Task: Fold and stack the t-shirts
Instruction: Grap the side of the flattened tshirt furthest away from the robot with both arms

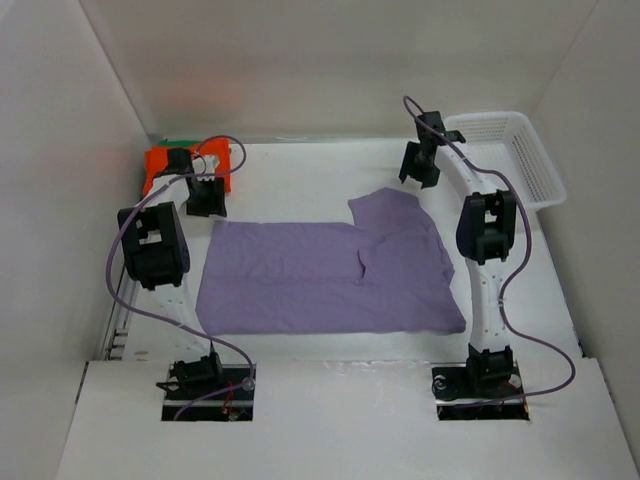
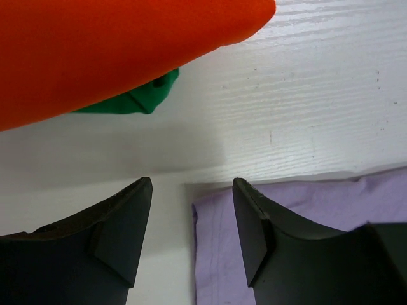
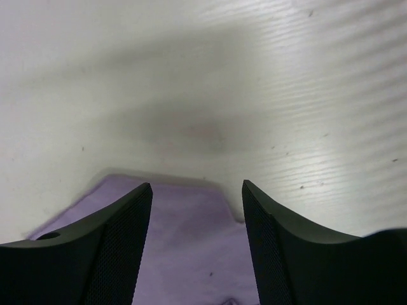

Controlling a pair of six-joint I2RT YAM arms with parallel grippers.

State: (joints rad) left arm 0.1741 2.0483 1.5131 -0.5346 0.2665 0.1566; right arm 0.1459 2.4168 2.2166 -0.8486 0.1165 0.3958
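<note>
The lavender t-shirt [image 1: 330,275] lies folded in half lengthwise in the middle of the table, one sleeve pointing to the back right. The orange t-shirt [image 1: 162,166] lies folded at the back left on top of the green one [image 1: 178,142], which only shows as an edge. My left gripper [image 1: 206,205] is open and empty above the lavender shirt's back left corner [image 2: 267,222]; orange cloth [image 2: 114,51] and a green tip [image 2: 143,98] lie beyond it. My right gripper [image 1: 418,176] is open and empty above the sleeve's edge [image 3: 191,248].
A white plastic mesh basket [image 1: 525,155] stands at the back right, beside the right arm. White walls close in the table at the back and on both sides.
</note>
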